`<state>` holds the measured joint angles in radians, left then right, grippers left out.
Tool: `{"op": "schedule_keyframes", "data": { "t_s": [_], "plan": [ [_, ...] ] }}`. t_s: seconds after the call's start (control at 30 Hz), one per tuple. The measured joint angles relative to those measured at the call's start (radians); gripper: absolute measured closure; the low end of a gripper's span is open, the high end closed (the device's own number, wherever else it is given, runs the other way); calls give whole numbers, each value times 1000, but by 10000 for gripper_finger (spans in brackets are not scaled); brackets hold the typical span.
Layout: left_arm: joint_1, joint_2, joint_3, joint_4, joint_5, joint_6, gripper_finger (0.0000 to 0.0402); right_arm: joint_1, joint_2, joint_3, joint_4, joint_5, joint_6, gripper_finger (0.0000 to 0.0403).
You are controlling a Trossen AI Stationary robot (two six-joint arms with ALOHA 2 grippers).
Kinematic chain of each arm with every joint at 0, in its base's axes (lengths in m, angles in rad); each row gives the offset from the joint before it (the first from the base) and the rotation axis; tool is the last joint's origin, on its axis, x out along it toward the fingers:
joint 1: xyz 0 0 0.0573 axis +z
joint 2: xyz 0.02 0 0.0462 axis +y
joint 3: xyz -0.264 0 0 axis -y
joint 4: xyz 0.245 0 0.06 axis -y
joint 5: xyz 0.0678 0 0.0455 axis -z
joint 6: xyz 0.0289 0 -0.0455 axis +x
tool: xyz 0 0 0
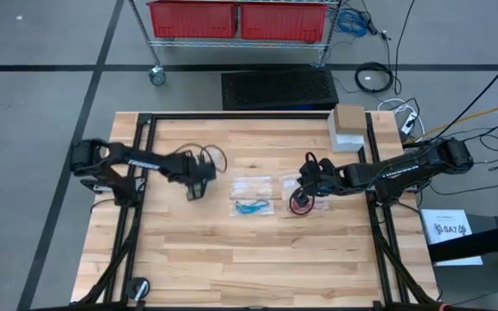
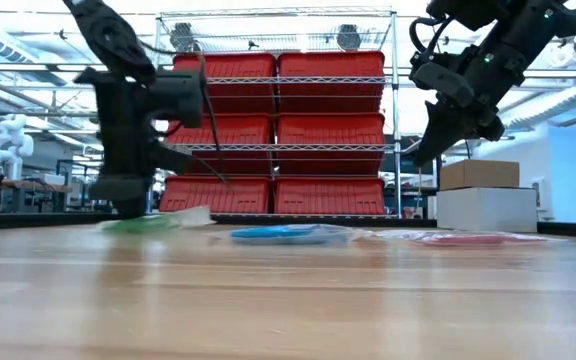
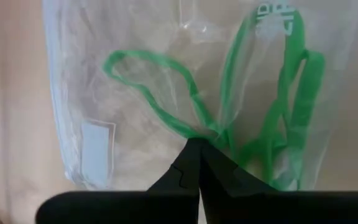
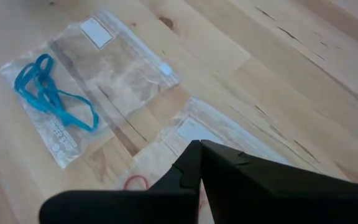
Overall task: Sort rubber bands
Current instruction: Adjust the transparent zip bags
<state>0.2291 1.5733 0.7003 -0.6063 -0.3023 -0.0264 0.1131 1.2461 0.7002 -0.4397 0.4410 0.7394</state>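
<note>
Rubber bands, thin elastic loops in green, blue and red, are sitting in three small clear plastic bags on the light wooden table (image 1: pixel 258 250), roughly in a row across the middle. The thin green rubber bands (image 3: pixel 278 106) are inside the clear zip bag with white print (image 3: pixel 86 93) on our left side. The left gripper (image 3: pixel 199 146) is right down on that bag with its fingers clenched, and in the left wrist view we see its tips over one green loop (image 3: pixel 160 93) where it bunches up. From above that bag is hidden under the gripper (image 1: pixel 199 177); in the low view a bit of green (image 2: pixel 138 224) shows at its foot.

The thin blue rubber bands (image 4: pixel 51 93) lie in the middle clear bag (image 4: pixel 114 68), flat on the table between the two arms (image 1: pixel 253 207). Nothing's touching that one.

The red rubber bands (image 1: pixel 299 206) are in the third clear bag (image 4: pixel 229 134), just beside the blue one on our right. The right gripper (image 4: pixel 199 149) is above it, fingers closed with nothing between them as far as we can tell. In the low view it hangs well off the table (image 2: pixel 430 140), and in the right wrist view one red loop (image 4: pixel 137 183) peeks out next to its fingers.
</note>
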Motion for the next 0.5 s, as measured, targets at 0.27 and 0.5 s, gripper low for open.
{"op": "schedule_keyframes", "data": {
  "t_s": [0.27, 0.5],
  "plan": [
    [-273, -13, -3, -156, 14, -203, 400, 0, 0, 0, 0, -2, -4, 403],
    [-427, -12, 17, -184, 16, -303, 400, 0, 0, 0, 0, -2, -4, 403]
  ]
}}
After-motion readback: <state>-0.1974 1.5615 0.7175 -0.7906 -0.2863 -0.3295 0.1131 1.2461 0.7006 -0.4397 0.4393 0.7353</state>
